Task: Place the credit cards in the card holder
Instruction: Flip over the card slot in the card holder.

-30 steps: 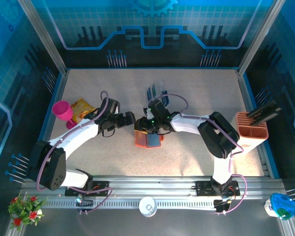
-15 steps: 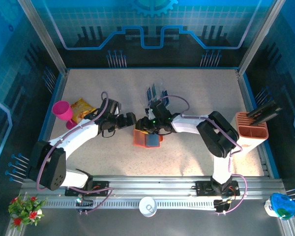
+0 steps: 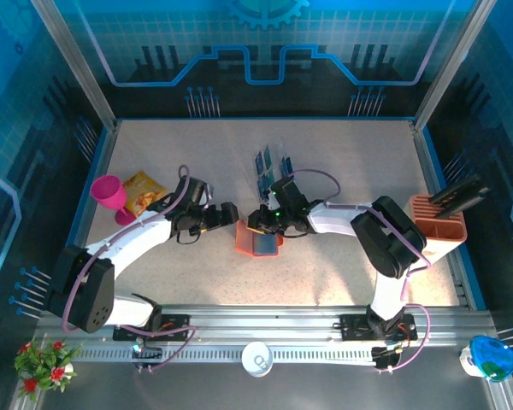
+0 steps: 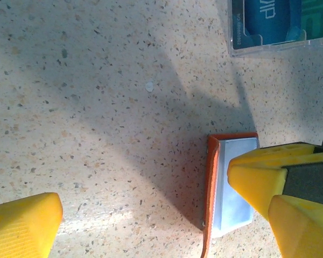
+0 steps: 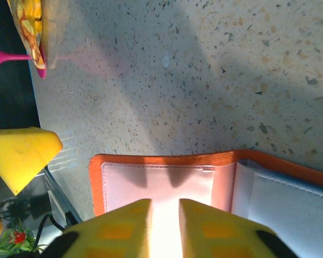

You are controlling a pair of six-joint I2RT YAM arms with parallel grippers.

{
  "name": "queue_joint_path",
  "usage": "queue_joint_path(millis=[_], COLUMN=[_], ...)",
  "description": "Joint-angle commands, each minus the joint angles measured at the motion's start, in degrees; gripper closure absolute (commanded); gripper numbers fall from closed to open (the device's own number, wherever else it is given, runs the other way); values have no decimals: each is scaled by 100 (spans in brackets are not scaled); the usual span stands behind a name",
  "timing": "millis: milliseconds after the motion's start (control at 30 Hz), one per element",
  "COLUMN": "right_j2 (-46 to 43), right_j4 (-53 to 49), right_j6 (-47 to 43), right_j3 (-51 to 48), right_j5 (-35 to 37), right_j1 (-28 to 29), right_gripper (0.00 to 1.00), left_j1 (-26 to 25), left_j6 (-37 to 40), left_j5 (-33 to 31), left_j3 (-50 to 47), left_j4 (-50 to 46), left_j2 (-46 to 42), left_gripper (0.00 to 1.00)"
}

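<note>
Right claw [image 5: 165, 204] had just drawn its jaws down to a thin slit, low over the open flap of the orange card holder [image 5: 156, 180]. No card between them. Left claw [image 4: 144, 191] gaped fully and held nothing, one finger at the holder's edge. Holder lay open on the surface [image 4: 97, 107]. Blue credit cards [image 4: 266, 21] stood in the clear rack [image 4: 269, 48] nearby. Judged: steadying the holder, with cards left to load.

The speckled beige worktop [image 3: 350, 162] carries an open orange wallet [image 3: 258, 243] near its middle, a clear rack [image 3: 282, 161] of blue cards [image 3: 262, 165] just behind the wallet, a pink cup [image 3: 109, 193] and yellow snack bag [image 3: 142, 190] well to its left, and an orange-and-white slotted box [image 3: 439, 225] well to its right.
</note>
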Motion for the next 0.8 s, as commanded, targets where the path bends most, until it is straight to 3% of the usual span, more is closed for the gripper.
queue_joint_path(millis=[0,333,767], right_j2=[-96,142,-579], right_j4=[53,86,-449], right_j6=[-1,14,-239], right_j3=[-65,109,105], right_j5=[-80,-46,94], right_j1=[-3,38,-433], right_gripper=[84,86,85], left_j1=[-136,-584,-703], left_j6=[183,262,506], left_j5=[76,-92,-508], left_j3=[-87,-24,-176], left_j4=[72,140,119], left_j2=[-134,232,810], left_gripper=[1,1,1])
